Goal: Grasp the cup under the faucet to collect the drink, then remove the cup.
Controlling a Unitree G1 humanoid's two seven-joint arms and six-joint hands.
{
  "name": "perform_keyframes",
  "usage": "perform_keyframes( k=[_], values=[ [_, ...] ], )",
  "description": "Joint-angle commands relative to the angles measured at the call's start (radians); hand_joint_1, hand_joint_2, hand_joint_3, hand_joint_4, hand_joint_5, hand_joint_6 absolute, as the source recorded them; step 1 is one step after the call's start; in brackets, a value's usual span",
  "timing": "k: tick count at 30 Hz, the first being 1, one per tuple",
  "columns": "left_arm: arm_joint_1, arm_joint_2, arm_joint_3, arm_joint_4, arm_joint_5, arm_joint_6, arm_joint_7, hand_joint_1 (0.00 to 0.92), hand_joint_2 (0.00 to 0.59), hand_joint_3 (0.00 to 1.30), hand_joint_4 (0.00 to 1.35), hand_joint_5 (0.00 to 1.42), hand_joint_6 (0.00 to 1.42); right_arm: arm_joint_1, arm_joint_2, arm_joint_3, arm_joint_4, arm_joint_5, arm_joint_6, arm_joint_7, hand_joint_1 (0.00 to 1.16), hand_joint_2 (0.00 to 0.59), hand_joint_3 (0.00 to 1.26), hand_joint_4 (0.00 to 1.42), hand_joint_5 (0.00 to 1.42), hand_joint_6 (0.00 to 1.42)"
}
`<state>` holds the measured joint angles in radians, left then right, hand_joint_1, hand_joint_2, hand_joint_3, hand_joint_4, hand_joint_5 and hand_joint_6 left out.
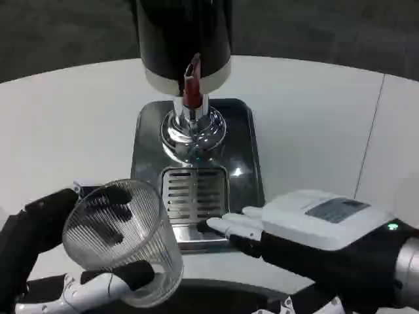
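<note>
A clear ribbed glass cup [127, 239] sits in my left hand [39, 252] at the lower left, its fingers wrapped around it, to the left of the drip grille. The dispenser has a black body [183, 36], a red tap lever [192, 82] and a chrome faucet [193, 131] above a slotted drip grille [194, 193]. My right hand [308, 226] lies at the lower right, fingers stretched toward the front of the grille, holding nothing. There is no drink in the cup.
The dispenser stands on a dark glossy base tray [252, 163] on the round white table [314, 124]. Open tabletop lies left and right of the tray. A seam runs down the table at the far right.
</note>
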<state>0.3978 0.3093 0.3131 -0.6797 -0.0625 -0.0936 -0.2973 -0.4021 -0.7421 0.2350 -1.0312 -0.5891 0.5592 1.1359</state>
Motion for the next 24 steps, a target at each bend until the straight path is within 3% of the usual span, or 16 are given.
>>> perform_keyframes(
  k=[1, 24],
  values=[
    [0.001, -0.006, 0.004, -0.018, -0.004, -0.026, 0.008, 0.702, 0.006, 0.64, 0.55, 0.75, 0.69, 0.006, 0.018, -0.010, -0.016, -0.020, -0.014, 0.025, 0.41, 0.440, 0.00, 0.00, 0.00, 0.00],
    [-0.017, -0.004, 0.015, 0.021, -0.007, -0.041, 0.009, 0.703, 0.004, 0.64, 0.55, 0.75, 0.69, -0.006, 0.076, 0.011, -0.016, -0.086, -0.009, 0.076, 0.41, 0.440, 0.00, 0.00, 0.00, 0.00]
  ],
)
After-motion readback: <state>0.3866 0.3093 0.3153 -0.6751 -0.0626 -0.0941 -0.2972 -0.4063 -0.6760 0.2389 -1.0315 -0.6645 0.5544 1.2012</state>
